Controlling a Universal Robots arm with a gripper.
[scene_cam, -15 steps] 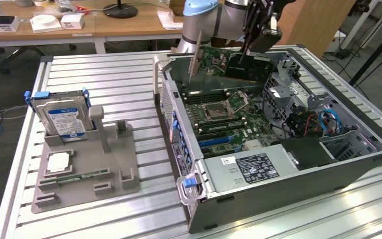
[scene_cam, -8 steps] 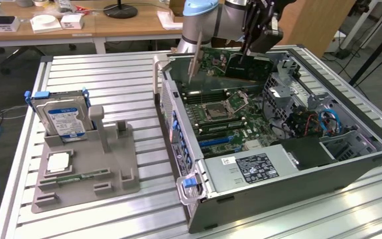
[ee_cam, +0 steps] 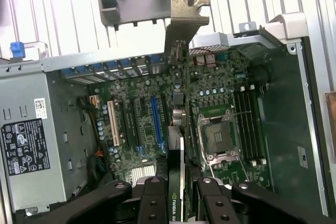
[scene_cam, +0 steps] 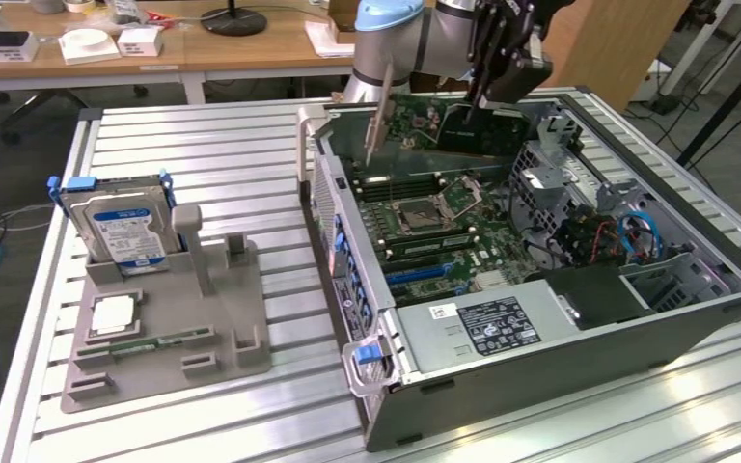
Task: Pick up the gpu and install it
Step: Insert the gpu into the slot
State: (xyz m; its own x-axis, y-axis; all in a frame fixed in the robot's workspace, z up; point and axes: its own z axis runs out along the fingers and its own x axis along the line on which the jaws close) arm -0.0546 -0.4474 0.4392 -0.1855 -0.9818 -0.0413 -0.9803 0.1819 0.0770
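The gpu point(scene_cam: 454, 127) hangs tilted over the far end of the open computer case point(scene_cam: 679, 318), and my gripper point(scene_cam: 489, 96) is shut on its black cooler block from above. Its silver end bracket point(scene_cam: 377, 130) points to the exterior view's left, near the case's rear wall. In the wrist view the gpu point(ee_cam: 181, 129) appears edge-on between my fingers point(ee_cam: 155, 198), and its bracket point(ee_cam: 185, 27) reaches past the case rim. Below it lies the green motherboard point(scene_cam: 428, 217) with its blue expansion slot point(ee_cam: 156, 121); the card is above the board, not seated.
A grey parts holder point(scene_cam: 171, 328) on the slatted table carries an upright silver hard drive point(scene_cam: 120, 227), a memory stick point(scene_cam: 151, 342) and a small chip. Inside the case are the power supply point(scene_cam: 493, 323), the drive cage and cables point(scene_cam: 609, 236). Desks stand behind.
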